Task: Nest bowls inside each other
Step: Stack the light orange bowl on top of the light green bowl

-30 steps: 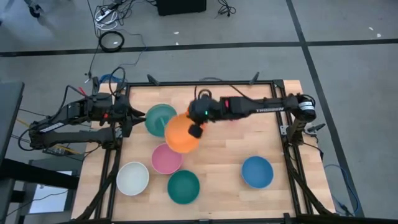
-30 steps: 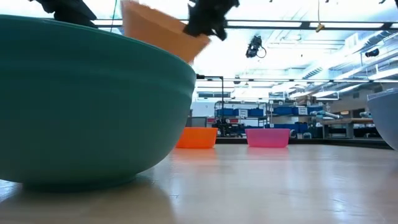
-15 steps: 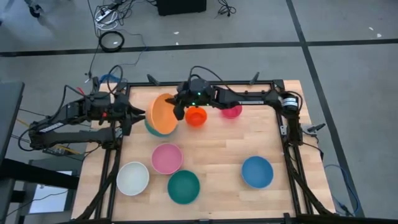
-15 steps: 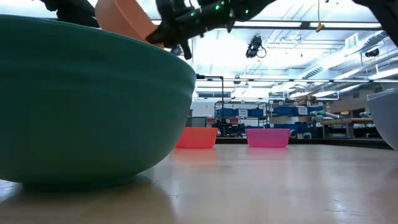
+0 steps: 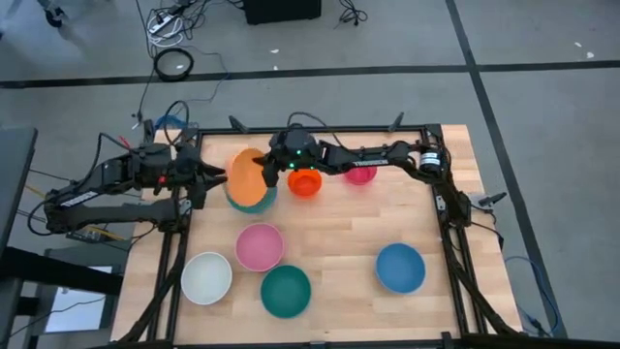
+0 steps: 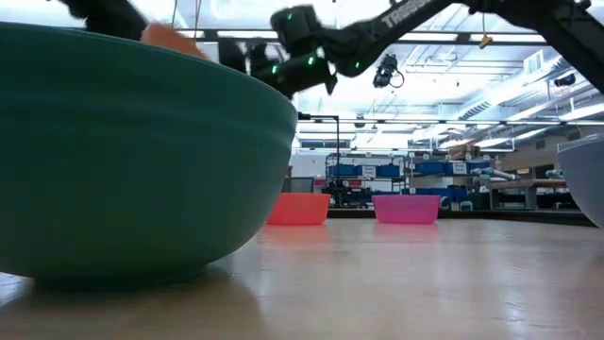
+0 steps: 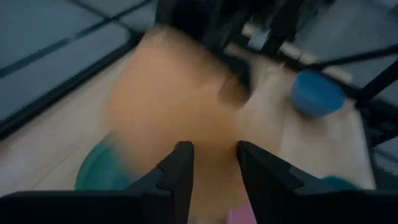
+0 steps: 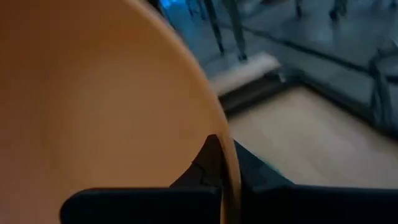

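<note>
My right gripper [image 5: 268,174] is shut on the orange bowl [image 5: 245,179], which stands steeply on edge over the grey-green bowl [image 5: 254,198] at the far left of the table. In the left wrist view the orange bowl [image 7: 168,106] fills the space ahead of my left gripper [image 7: 214,168]. That gripper [image 5: 211,179] is open just left of both bowls and touches nothing. The pink bowl [image 5: 259,246], white bowl [image 5: 206,277], teal bowl [image 5: 286,291] and blue bowl [image 5: 400,268] rest on their bases. So do the small red-orange bowl [image 5: 305,182] and magenta bowl [image 5: 360,174]. My right gripper pinches the orange bowl's rim [image 8: 231,177], one finger [image 8: 208,158] inside the bowl and the other outside. The fingers come nearly level from the table's right side. The bowl is tipped on edge with its opening toward the right; whether its lower edge touches the grey-green bowl I cannot tell.
The black frame rail [image 5: 329,129] runs along the table's far edge, close behind the arms. Bare wood [image 5: 339,233] lies in the middle of the table. In the low view the teal bowl [image 6: 142,151] blocks most of the left side.
My right gripper has carried the orange bowl from above the table's middle toward the far left and down, until it is over the grey-green bowl. The bowl has tipped from nearly open-side-up to steeply on edge. The gripper stays shut on it.
</note>
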You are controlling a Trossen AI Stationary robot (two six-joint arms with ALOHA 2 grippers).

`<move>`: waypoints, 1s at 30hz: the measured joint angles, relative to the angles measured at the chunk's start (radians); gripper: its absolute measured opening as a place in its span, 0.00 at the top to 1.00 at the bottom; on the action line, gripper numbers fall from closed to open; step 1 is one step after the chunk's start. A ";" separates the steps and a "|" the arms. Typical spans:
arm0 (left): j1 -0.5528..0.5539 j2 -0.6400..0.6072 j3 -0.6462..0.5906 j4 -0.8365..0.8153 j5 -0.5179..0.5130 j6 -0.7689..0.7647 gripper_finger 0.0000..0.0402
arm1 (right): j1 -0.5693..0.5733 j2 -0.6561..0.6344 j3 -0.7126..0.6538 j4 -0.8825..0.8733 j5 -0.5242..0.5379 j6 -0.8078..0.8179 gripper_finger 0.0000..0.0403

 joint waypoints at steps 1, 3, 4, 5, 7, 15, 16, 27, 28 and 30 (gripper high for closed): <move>0.000 -0.004 0.005 0.000 0.009 0.001 0.66 | 0.001 0.003 -0.003 -0.015 0.009 -0.002 1.00; -0.001 -0.010 0.024 0.003 0.011 0.009 0.66 | 0.002 0.010 -0.003 -0.004 0.017 -0.003 1.00; 0.000 -0.014 0.039 0.015 0.012 0.015 0.66 | 0.002 0.010 -0.001 0.002 0.019 -0.003 1.00; 0.000 -0.018 0.054 0.017 0.012 0.025 0.66 | 0.002 0.007 0.001 0.003 0.015 -0.002 1.00; 0.000 -0.024 0.079 0.008 0.012 0.042 0.66 | 0.002 0.007 0.001 -0.009 0.021 -0.001 1.00; 0.000 -0.036 0.122 0.014 0.009 0.065 0.66 | 0.001 0.007 0.000 -0.095 0.070 -0.006 1.00; 0.000 -0.036 0.122 0.020 0.007 0.066 0.66 | 0.001 0.007 0.000 -0.108 0.074 -0.004 1.00; 0.000 -0.035 0.123 0.020 0.004 0.069 0.66 | 0.002 0.007 0.000 -0.144 0.058 -0.017 0.90; 0.000 -0.035 0.123 0.020 0.004 0.069 0.66 | 0.002 0.007 0.000 -0.146 0.055 -0.012 0.88; 0.000 -0.035 0.123 0.020 0.004 0.069 0.66 | 0.002 0.007 0.000 -0.149 0.054 -0.002 0.84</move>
